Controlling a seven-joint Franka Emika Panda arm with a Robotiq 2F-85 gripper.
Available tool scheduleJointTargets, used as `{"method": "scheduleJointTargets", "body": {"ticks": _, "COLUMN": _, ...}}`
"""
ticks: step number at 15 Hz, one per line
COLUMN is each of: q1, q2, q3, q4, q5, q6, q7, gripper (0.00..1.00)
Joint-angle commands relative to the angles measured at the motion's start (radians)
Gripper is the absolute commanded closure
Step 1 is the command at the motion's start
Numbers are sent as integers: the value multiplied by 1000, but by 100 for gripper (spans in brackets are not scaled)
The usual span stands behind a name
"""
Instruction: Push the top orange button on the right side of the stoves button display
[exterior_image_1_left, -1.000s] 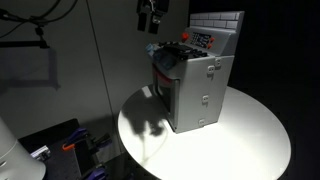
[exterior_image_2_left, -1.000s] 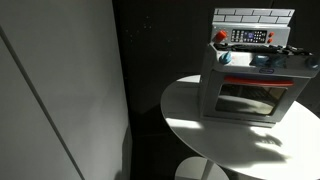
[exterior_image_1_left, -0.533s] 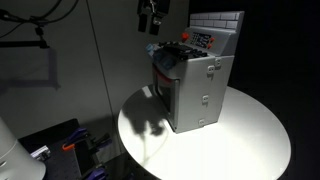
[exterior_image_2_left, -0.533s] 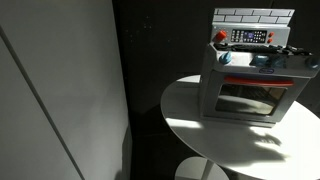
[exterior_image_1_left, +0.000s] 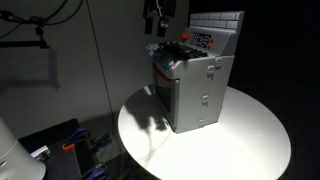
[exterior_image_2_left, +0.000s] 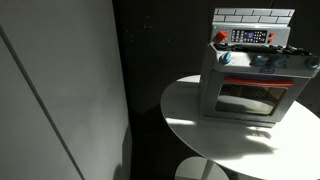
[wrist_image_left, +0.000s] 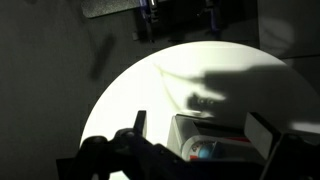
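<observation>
Hovering wide open and empty, claw (exterior_image_1_left: 157, 24) needs lowering rightward, squarely onto small dark rectangular button display (exterior_image_1_left: 203, 39) atop grey boxy toy stove (exterior_image_1_left: 195, 90).

I'm easing the gripper (exterior_image_1_left: 155, 27) to the right in an exterior view, bringing it nearer the stove (exterior_image_1_left: 197, 90).

Button display (exterior_image_1_left: 203, 39) btns too tiny to tell apart (stove (wrist_image_left: 225, 135) cut off at bottom edge).
</observation>
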Motion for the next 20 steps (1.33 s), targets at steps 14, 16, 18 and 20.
{"method": "scheduleJointTargets", "body": {"ticks": 14, "q1": 28, "q2": 242, "q3": 27, "q4": 293, "q5": -6, "q6": 101, "q7": 269, "gripper": 0}}
{"method": "scheduleJointTargets", "body": {"ticks": 16, "q1": 30, "q2": 265, "q3": 24, "q4": 303, "q5": -16, "q6": 151, "q7": 301, "gripper": 0}}
{"method": "scheduleJointTargets", "body": {"ticks": 18, "q1": 31, "q2": 278, "q3": 22, "q4": 300, "q5": -27, "q6": 225, "q7": 329, "gripper": 0}}
{"method": "scheduleJointTargets", "body": {"ticks": 20, "q1": 35, "q2": 284, "q3": 20, "q4": 283, "q5": -52, "q6": 313, "q7": 354, "gripper": 0}}
